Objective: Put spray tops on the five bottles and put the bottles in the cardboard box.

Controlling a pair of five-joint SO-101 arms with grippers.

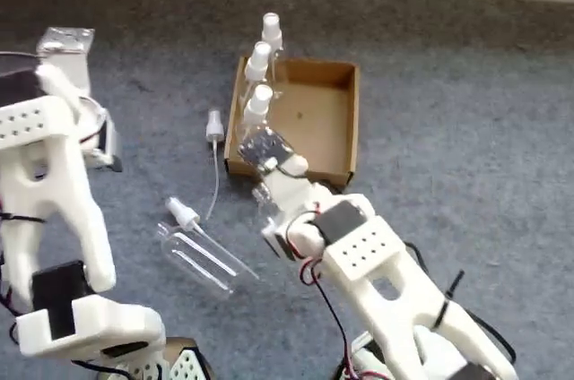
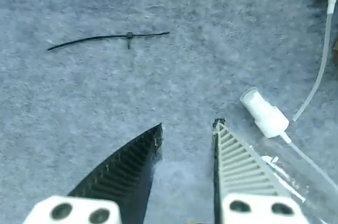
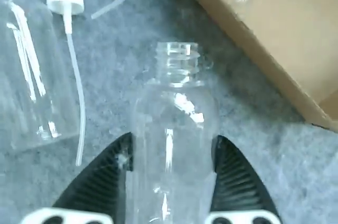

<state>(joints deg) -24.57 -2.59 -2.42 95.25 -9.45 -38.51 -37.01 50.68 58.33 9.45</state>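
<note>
My right gripper [image 3: 173, 138] is shut on a clear uncapped bottle [image 3: 177, 92], whose threaded neck points away from the wrist, close to the cardboard box's [image 1: 356, 116] near corner. Three bottles with spray tops [image 1: 258, 102] stand in a row along the box's left wall. Another clear bottle [image 1: 199, 259] lies on the carpet with a spray top [image 1: 182, 212] at its mouth and the tube along it. A loose spray top [image 1: 213, 125] with a long tube lies left of the box. My left gripper [image 2: 187, 129] hangs open over bare carpet, beside the lying bottle [image 2: 301, 171].
A black zip tie [image 2: 111, 37] lies on the grey carpet beyond the left gripper. The box's inside floor [image 1: 314, 116] is bare to the right of the standing bottles. The left arm [image 1: 63, 201] stretches along the left side.
</note>
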